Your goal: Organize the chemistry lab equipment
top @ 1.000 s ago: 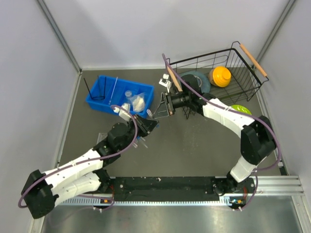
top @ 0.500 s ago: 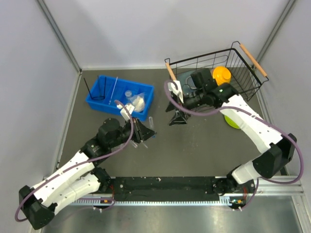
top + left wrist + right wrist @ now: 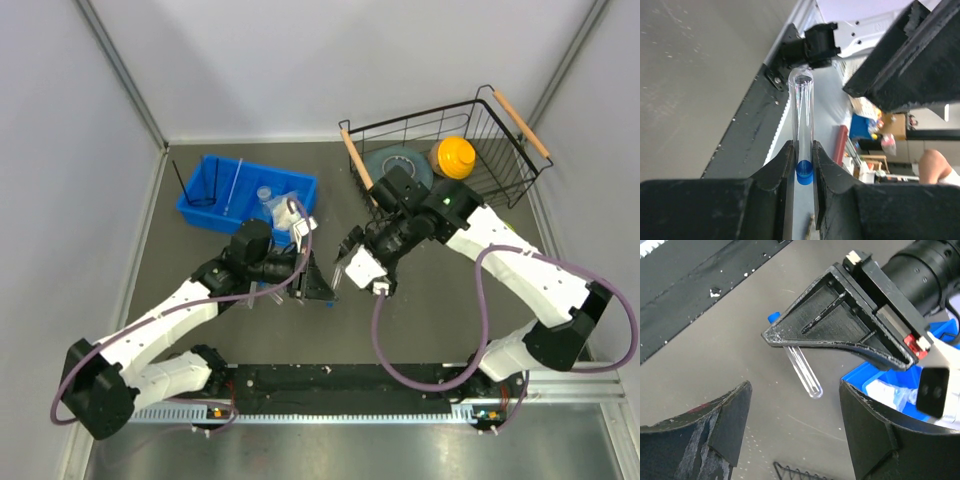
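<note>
The left end effector (image 3: 802, 150) is clamped on a small clear test tube (image 3: 801, 115). Its two black fingers (image 3: 786, 159) pinch the tube just above the blue cap (image 3: 804, 173), and the cap sticks out past the fingers' edge. The clear, rounded end sticks out well past the fingertips. In the top view this end effector sits over the middle of the dark desk (image 3: 440, 310), in front of the arm bases. It points toward the right arm.

The right end effector (image 3: 795, 400) faces it from just beside, with its fingers spread wide apart and nothing between them. In the right wrist view the held tube lies in the gap ahead of those spread fingers, apart from both. It slants out from under the left end effector, rounded tip nearer the camera and cap at the far end. The tube's tip hangs well above the desk.

Farther back on the left stands a blue bin (image 3: 205, 214). Inside it are the black wire ring stand (image 3: 185, 185) at its left end, the thin glass rod (image 3: 233, 180) beside that, the small clear cup (image 3: 265, 193), and the white packet (image 3: 283, 205) at its right end.

Farthest back on the right is the black wire basket (image 3: 415, 115). It holds a grey dish (image 3: 395, 160) and an orange dish (image 3: 455, 157).
</note>
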